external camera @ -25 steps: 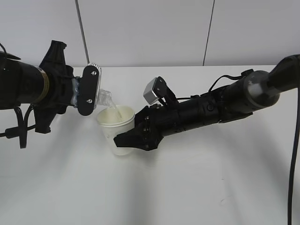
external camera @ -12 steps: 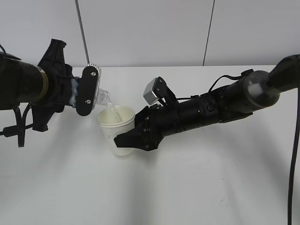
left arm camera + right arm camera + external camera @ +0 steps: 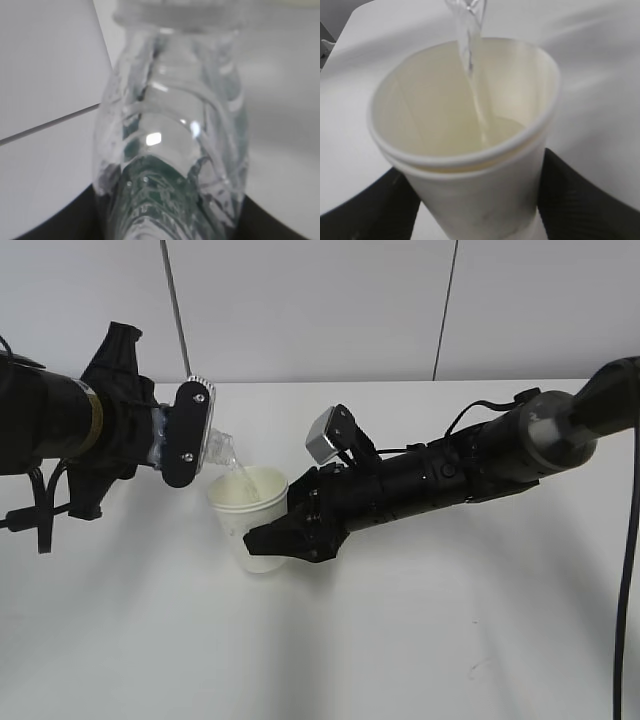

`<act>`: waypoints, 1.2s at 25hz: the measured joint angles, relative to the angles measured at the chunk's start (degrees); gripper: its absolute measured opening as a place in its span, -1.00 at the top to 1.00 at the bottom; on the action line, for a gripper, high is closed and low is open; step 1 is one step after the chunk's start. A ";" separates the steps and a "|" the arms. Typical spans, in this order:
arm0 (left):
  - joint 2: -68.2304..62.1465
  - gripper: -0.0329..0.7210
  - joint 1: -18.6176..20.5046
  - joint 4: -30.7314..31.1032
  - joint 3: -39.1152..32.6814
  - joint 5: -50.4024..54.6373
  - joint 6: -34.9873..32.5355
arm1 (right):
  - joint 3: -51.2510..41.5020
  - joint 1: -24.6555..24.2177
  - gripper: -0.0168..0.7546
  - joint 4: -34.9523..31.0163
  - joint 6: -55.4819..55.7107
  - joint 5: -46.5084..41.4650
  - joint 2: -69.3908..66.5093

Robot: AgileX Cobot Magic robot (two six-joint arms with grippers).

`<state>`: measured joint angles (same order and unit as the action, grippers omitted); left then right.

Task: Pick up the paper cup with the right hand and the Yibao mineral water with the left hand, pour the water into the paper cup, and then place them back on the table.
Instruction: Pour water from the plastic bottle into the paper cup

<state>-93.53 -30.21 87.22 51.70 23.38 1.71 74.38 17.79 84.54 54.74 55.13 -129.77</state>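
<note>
Ideally the left hand (image 3: pixel 185 435), fingers pinching the tilted Yibao mineral water (image 3: pixel 172 150), keeps the water (image 3: pixel 472 75) stream thin and centred over the paper cup (image 3: pixel 470 150), which the right hand (image 3: pixel 290 535) fingers clamp upright above the bench (image 3: pixel 400 640).

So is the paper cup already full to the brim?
No, the water only pools low at the bottom of the paper cup, far below its rim.

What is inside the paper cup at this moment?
A thin stream of water falls into the paper cup and a shallow pool lies at the bottom. The near wall hides part of the bottom, so the exact level cannot be seen.
</note>
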 joint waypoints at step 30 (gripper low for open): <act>0.05 0.05 0.00 2.19 0.00 1.06 0.00 | 0.00 0.00 -0.41 0.10 0.00 -0.42 0.00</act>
<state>-93.48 -30.21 89.41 51.70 24.44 1.71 74.38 17.79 84.64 54.74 54.71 -129.77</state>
